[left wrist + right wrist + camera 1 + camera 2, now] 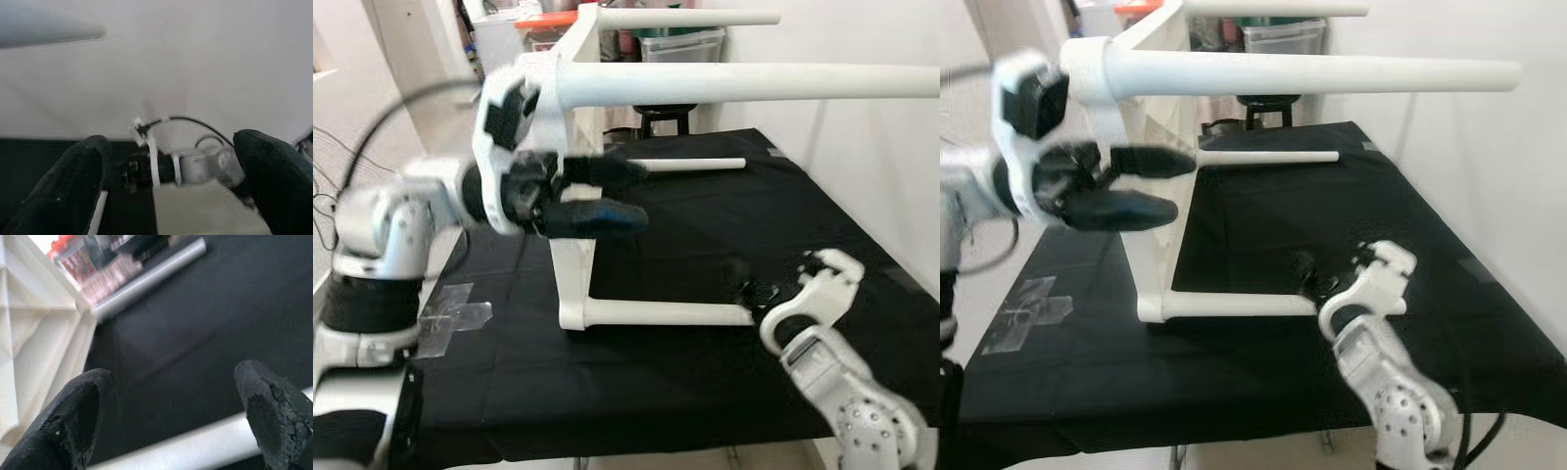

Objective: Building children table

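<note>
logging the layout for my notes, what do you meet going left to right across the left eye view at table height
clear tape patch → left claw, open by the tabletop panel → white table leg lying on the black cloth → right claw, open at that leg's end → white wall

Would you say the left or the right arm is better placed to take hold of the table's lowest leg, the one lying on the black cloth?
Right, probably. The right gripper sits open at the free end of the lowest leg, which passes between its fingers in the right wrist view. The left gripper hovers open higher up, beside the white tabletop.
</note>
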### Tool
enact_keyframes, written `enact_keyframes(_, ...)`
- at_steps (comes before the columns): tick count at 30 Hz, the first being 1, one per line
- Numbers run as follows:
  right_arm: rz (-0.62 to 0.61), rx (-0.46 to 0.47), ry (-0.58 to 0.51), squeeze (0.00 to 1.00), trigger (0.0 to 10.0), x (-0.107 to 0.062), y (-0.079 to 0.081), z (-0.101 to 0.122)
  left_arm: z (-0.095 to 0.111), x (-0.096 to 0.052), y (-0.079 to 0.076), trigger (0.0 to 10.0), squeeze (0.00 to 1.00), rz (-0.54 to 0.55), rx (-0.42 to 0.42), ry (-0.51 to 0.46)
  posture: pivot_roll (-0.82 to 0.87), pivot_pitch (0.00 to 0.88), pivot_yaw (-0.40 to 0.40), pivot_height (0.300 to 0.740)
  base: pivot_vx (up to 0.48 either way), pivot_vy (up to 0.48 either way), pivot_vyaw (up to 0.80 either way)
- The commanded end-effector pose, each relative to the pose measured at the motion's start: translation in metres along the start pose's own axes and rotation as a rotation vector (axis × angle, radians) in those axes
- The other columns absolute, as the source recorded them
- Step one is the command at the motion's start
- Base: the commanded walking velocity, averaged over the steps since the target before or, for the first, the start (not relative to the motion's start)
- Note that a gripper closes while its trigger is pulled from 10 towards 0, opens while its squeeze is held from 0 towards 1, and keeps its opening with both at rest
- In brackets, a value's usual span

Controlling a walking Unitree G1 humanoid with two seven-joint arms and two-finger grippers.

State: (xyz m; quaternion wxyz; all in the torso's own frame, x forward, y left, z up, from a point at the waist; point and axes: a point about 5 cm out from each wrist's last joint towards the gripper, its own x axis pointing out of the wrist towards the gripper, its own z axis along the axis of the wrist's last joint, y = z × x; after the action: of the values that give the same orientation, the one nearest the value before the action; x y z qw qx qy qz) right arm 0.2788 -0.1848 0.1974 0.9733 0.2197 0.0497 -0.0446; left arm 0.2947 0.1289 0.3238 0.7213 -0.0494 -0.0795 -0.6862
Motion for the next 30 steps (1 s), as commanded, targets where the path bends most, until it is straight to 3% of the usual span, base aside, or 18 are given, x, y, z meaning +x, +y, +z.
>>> enact_keyframes(1, -0.026, -0.054, -0.041, 0.0, 10.0, 0.005, -0.005, 0.006, -0.017, -0.003, 0.0, 10.0, 0.0, 0.075, -0.034, -0.021, -0.04, 0.0, 0.039, 0.74, 0.0, 0.0, 0.0)
enact_keyframes(2, -0.026, -0.054, -0.041, 0.0, 10.0, 0.005, -0.005, 0.006, -0.017, -0.003, 0.0, 10.0, 0.0, 0.075, -0.034, -0.021, -0.04, 0.0, 0.039, 0.74, 0.0, 0.0, 0.0)
enact_keyframes(3, -0.049, -0.137, -0.081, 0.0, 10.0, 0.008, -0.011, 0.014, -0.043, -0.001, -0.002, 10.0, 0.0, 0.175, -0.081, -0.061, -0.04, 0.0, 0.034, 0.74, 0.0, 0.0, 0.0)
enact_keyframes(5, -0.079, -0.243, -0.113, 0.0, 10.0, 0.011, -0.019, 0.021, -0.075, 0.004, -0.007, 10.0, 0.0, 0.33, -0.148, -0.12, -0.04, 0.0, 0.027, 0.74, 0.0, 0.0, 0.0)
enact_keyframes(7, -0.081, -0.262, -0.116, 0.0, 10.0, 0.012, -0.021, 0.021, -0.081, 0.006, -0.01, 10.0, 0.0, 0.369, -0.17, -0.131, -0.04, 0.0, 0.027, 0.74, 0.0, 0.0, 0.0)
enact_keyframes(9, -0.067, -0.291, -0.109, 0.0, 10.0, 0.014, -0.02, 0.016, -0.104, 0.012, -0.016, 10.0, 0.0, 0.515, -0.204, -0.159, -0.04, 0.0, 0.025, 0.74, 0.0, 0.0, 0.0)
enact_keyframes(10, -0.067, -0.291, -0.109, 0.0, 10.0, 0.014, -0.02, 0.016, -0.104, 0.012, -0.016, 10.0, 0.0, 0.515, -0.204, -0.159, -0.04, 0.0, 0.025, 0.74, 0.0, 0.0, 0.0)
enact_keyframes(11, -0.042, -0.319, -0.108, 0.0, 10.0, 0.016, -0.016, 0.012, -0.117, 0.017, -0.021, 10.0, 0.0, 0.618, -0.243, -0.19, -0.04, 0.0, 0.021, 0.74, 0.0, -0.435, 0.0)
enact_keyframes(15, -0.004, -0.381, -0.118, 0.0, 10.0, 0.019, -0.01, 0.007, -0.127, 0.021, -0.026, 10.0, 0.0, 0.671, -0.266, -0.189, -0.04, 0.0, 0.02, 0.74, 0.0, -0.447, 0.0)
enact_keyframes(18, 0.053, -0.497, -0.141, 0.0, 10.0, 0.023, 0.0, 0.0, -0.139, 0.016, -0.021, 10.0, 0.0, 0.773, -0.283, -0.182, -0.04, 0.0, 0.02, 0.74, 0.0, -0.45, 0.0)
enact_keyframes(19, 0.053, -0.497, -0.141, 0.0, 10.0, 0.023, 0.0, 0.0, -0.139, 0.016, -0.021, 10.0, 0.0, 0.773, -0.283, -0.182, -0.04, 0.0, 0.02, 0.74, 0.0, -0.45, 0.0)
enact_keyframes(22, 0.068, -0.532, -0.144, 0.0, 10.0, 0.025, 0.001, -0.006, -0.142, 0.009, -0.013, 10.0, 0.0, 0.872, -0.243, -0.151, -0.04, 0.0, 0.022, 0.74, 0.0, 0.0, 0.0)
enact_keyframes(26, 0.07, -0.573, -0.139, 0.0, 10.0, 0.028, -0.004, -0.016, -0.142, -0.005, -0.001, 10.0, 0.0, 1.102, -0.16, -0.121, -0.04, 0.0, 0.023, 0.74, 0.0, 0.0, 0.0)
enact_keyframes(29, 0.068, -0.582, -0.137, 0.0, 10.0, 0.028, -0.006, -0.018, -0.143, -0.009, 0.002, 10.0, 0.0, 1.157, -0.154, -0.109, -0.05, 0.0, 0.022, 0.74, 0.0, 0.0, 0.0)
enact_keyframes(30, 0.07, -0.594, -0.138, 0.0, 10.0, 0.029, -0.007, -0.021, -0.147, -0.012, 0.005, 10.0, 0.0, 1.219, -0.147, -0.079, -0.05, 0.0, 0.022, 0.74, 0.0, 0.0, 0.0)
